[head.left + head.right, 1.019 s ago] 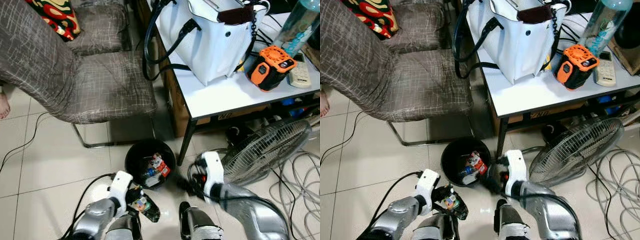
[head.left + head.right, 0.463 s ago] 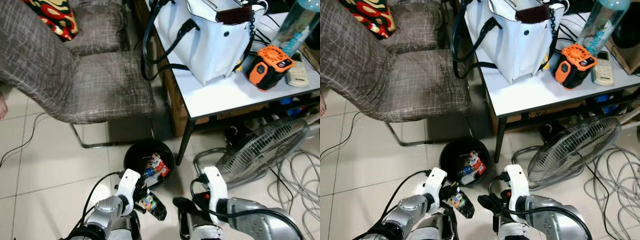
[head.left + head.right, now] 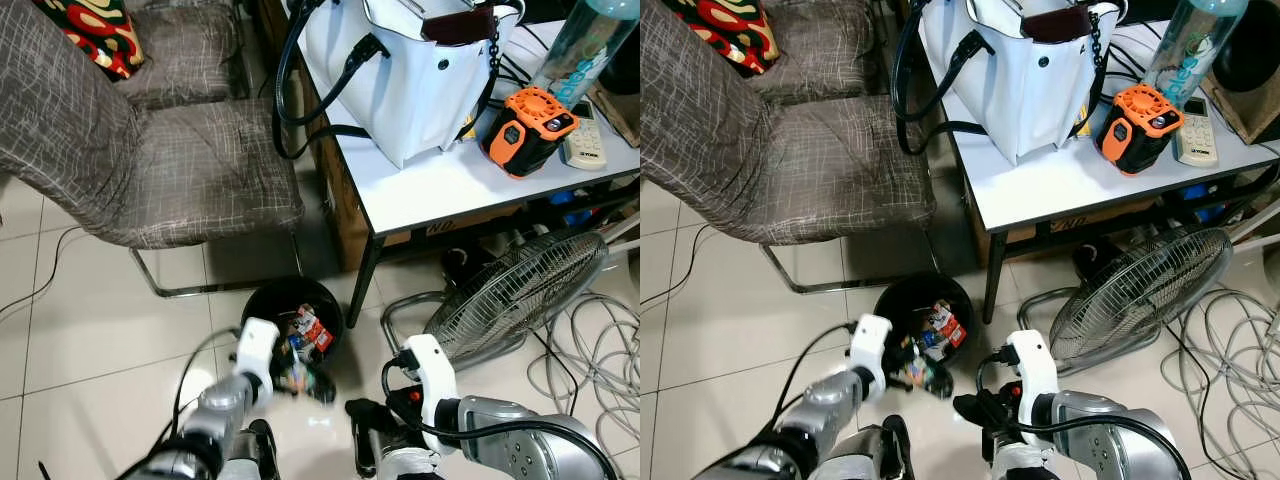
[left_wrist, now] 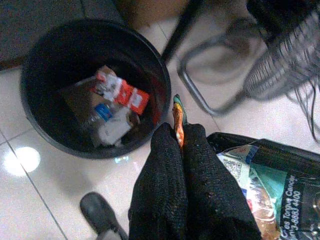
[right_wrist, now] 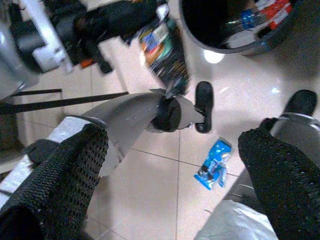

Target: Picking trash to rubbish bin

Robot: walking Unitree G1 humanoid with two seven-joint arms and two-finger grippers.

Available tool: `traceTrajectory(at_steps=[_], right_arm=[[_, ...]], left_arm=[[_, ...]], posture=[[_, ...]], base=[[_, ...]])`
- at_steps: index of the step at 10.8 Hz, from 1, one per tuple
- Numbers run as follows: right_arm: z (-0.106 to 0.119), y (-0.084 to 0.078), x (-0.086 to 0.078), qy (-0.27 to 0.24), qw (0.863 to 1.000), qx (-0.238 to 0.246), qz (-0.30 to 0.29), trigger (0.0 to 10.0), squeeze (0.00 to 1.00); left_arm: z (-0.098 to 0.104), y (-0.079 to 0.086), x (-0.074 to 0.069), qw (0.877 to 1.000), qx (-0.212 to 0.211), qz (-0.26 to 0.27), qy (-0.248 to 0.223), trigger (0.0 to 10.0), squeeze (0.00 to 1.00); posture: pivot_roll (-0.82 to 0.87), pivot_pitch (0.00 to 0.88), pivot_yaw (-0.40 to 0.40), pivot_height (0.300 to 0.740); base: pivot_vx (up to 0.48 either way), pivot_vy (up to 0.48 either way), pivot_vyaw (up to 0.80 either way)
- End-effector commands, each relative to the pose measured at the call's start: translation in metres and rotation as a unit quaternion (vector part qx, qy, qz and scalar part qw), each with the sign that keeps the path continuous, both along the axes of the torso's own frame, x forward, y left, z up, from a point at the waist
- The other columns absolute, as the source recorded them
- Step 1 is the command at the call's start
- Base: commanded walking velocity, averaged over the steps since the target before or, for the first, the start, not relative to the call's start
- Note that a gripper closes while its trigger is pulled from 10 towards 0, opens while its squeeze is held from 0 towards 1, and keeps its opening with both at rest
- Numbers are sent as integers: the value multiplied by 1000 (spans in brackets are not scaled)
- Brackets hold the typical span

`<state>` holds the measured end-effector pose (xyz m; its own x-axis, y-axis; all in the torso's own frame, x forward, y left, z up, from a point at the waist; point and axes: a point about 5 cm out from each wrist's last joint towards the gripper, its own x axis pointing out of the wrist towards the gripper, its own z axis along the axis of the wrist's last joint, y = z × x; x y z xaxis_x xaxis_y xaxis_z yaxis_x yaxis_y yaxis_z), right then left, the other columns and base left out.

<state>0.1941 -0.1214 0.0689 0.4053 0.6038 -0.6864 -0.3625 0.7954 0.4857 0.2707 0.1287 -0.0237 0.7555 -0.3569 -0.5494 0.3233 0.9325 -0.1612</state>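
Left wrist view is showing the left gripper (image 4: 182, 150) pinching a crinkled snack wrapper (image 4: 260, 185) between its closed fingers, low in the frame, with the black bin (image 4: 35, 115) sitting just beyond the fingertips at upper left. Several scraps, a red-and-white packet (image 4: 125, 92) among them, are already lying inside the bin, so part of the job looks done. From the left eye view, the wrapper (image 3: 300, 378) is hovering at the bin's (image 3: 262, 303) near rim in the lower centre, seemingly about to be dropped. At the lower right, the right gripper (image 5: 165, 165) is hanging spread wide, holding nothing. A blue packet (image 5: 214, 170) is lying on the floor tiles (image 5: 160, 200), probably the next pickup.
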Motion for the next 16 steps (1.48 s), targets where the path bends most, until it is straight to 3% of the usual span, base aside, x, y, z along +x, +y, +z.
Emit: traceTrajectory(at_steps=[1, 5, 7, 10, 13, 16], right_arm=[[1, 3, -5, 4, 1000, 4, 7, 10000, 1000], [1, 5, -4, 4, 1000, 4, 11, 10000, 1000], [1, 7, -6, 3, 1000, 6, 13, 10000, 1000], [3, 9, -3, -4, 1000, 11, 17, 10000, 1000], [3, 10, -4, -5, 1000, 13, 18, 10000, 1000], [5, 12, -4, -9, 1000, 18, 20, 10000, 1000]], left_arm=[[-6, 3, -6, 1000, 6, 16, 11, 10000, 0], [-9, 14, -8, 997, -2, 73, 23, 10000, 0], [-6, 2, -4, 997, -26, 76, 20, 10000, 0], [4, -28, 6, 997, -57, 45, 9, 10000, 0], [8, -39, 8, 997, -69, 42, 6, 10000, 0], [9, -25, 12, 997, -22, 68, -10, 10000, 0]], posture=[[-252, 305, 8, 740], [-252, 305, 8, 740], [-245, 308, 5, 740], [-248, 308, 5, 740], [-248, 308, 5, 740], [-250, 309, 5, 740]], base=[[0, 0, 0], [0, 0, 0], [0, 0, 0], [0, 0, 0], [0, 0, 0], [0, 0, 0]])
